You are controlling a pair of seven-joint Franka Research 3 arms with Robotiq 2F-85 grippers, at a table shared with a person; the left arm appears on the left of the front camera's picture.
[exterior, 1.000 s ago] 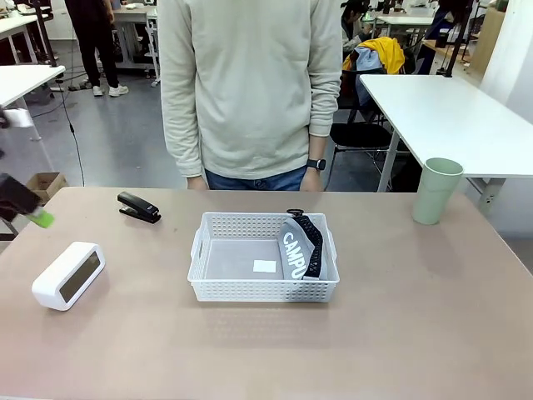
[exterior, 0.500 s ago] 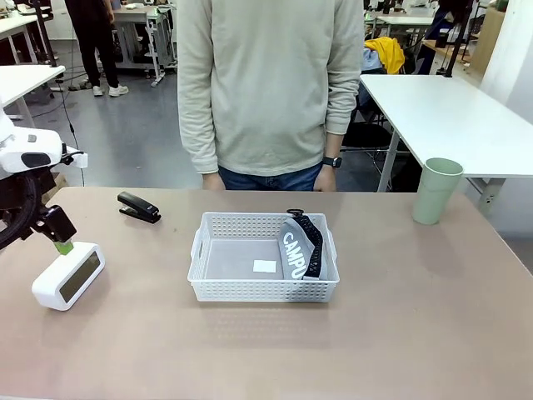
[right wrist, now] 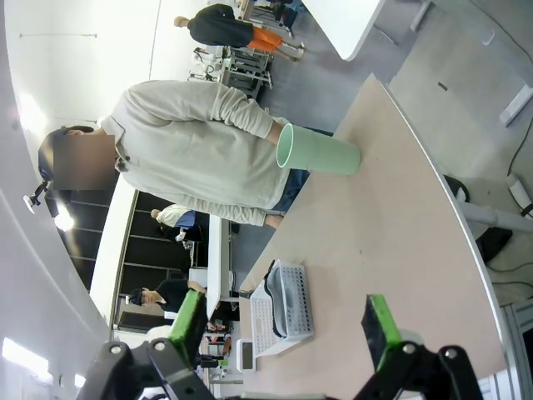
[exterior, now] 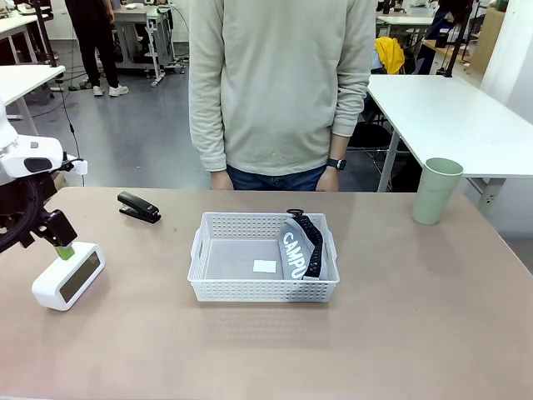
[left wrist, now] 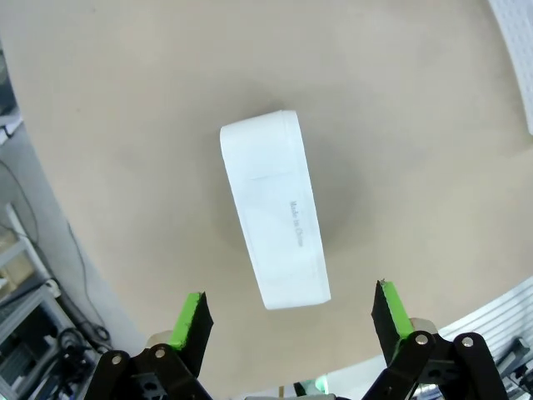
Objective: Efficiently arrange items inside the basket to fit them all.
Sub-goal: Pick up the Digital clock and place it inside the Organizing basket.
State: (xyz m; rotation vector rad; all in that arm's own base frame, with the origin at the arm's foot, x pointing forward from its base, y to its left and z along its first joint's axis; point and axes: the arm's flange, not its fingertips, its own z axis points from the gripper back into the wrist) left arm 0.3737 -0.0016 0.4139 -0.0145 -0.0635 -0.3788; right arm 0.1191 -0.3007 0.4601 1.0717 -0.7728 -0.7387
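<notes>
The white basket (exterior: pixel 262 219) sits mid-table with the grey "CAMPUS" pouch (exterior: pixel 300 246) leaning against its right wall. A white device with a screen (exterior: pixel 68 275) lies at the table's left. My left gripper (exterior: pixel 60 244) hangs just above its far end, open. In the left wrist view the device (left wrist: pixel 273 212) lies lengthwise below the open left gripper (left wrist: pixel 288 293), apart from both pads. A black stapler-like tool (exterior: pixel 138 207) rests at the back left. The pale green cup (exterior: pixel 436 190) stands at the far right. My right gripper (right wrist: pixel 285 321) is open and holds nothing, with the cup (right wrist: pixel 321 154) and the basket (right wrist: pixel 293 310) beyond it.
A person in a light sweater (exterior: pixel 279 83) stands at the far edge behind the basket, hands down at the sides. Bare tabletop (exterior: pixel 416 317) stretches right of the basket and along the front. The left table edge runs close to the device.
My left arm has come in from the left edge and settled over the white device. The person has shifted a little to the right.
</notes>
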